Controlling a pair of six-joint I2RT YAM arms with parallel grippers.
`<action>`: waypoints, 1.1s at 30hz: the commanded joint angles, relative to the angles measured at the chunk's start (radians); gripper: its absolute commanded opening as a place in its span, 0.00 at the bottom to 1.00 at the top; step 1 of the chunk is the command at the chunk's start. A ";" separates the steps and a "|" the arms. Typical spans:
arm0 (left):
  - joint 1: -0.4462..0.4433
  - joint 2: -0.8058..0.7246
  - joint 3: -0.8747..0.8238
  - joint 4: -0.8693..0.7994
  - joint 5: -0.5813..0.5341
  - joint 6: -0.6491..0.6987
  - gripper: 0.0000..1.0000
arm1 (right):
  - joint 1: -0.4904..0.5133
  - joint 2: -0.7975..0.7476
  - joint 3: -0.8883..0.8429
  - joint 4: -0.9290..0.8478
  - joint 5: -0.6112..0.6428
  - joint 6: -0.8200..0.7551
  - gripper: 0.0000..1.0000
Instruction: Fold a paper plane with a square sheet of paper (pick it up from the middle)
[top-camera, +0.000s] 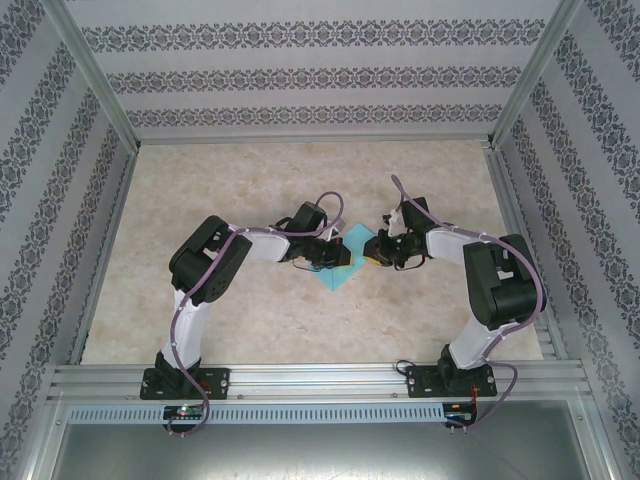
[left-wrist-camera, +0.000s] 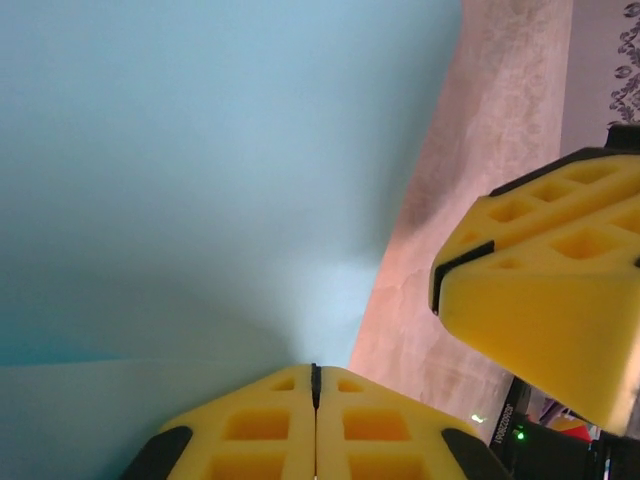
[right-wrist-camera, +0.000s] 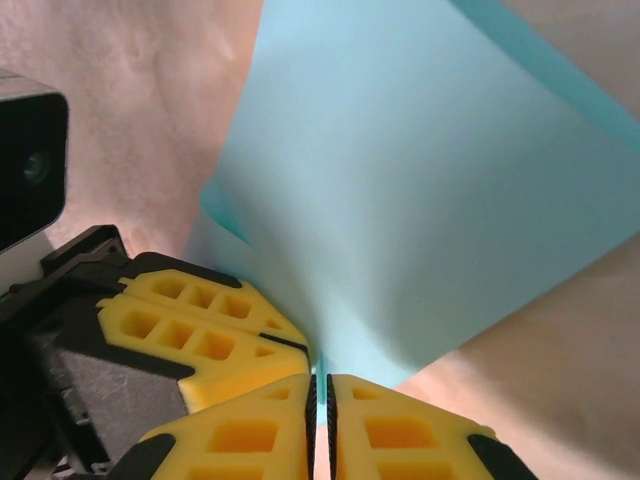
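The sheet of paper (right-wrist-camera: 420, 180) rises away from the tips of the right gripper (right-wrist-camera: 322, 388). This gripper is slightly open at the sheet's near edge, and a thin turquoise line shows in the slit between its two yellow fingers (right-wrist-camera: 400, 440). Beyond those fingertips the sheet spreads broad and tilted, lifted off the table (top-camera: 250, 190), with one small corner curled over just past the fingers on their left.

The left gripper (left-wrist-camera: 315, 385) has its fingers pressed tightly together, the seam between them dark. The paper begins right at their tips and fills the space ahead of them and to their left. Whether an edge of it is caught in that seam cannot be told.

From above, the two grippers meet tip to tip over the middle of the table. The sheet lies at and under their fingertips, part of it reaching out beyond them.
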 joint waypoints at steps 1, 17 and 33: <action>-0.013 -0.007 -0.027 -0.017 -0.013 0.000 0.00 | 0.023 -0.012 -0.022 0.046 -0.053 0.030 0.14; -0.006 -0.025 -0.030 -0.007 0.000 0.003 0.00 | 0.065 0.062 -0.012 0.063 -0.053 0.028 0.18; 0.019 -0.025 -0.058 0.111 0.052 -0.088 0.00 | 0.071 0.087 -0.017 0.052 -0.057 0.031 0.18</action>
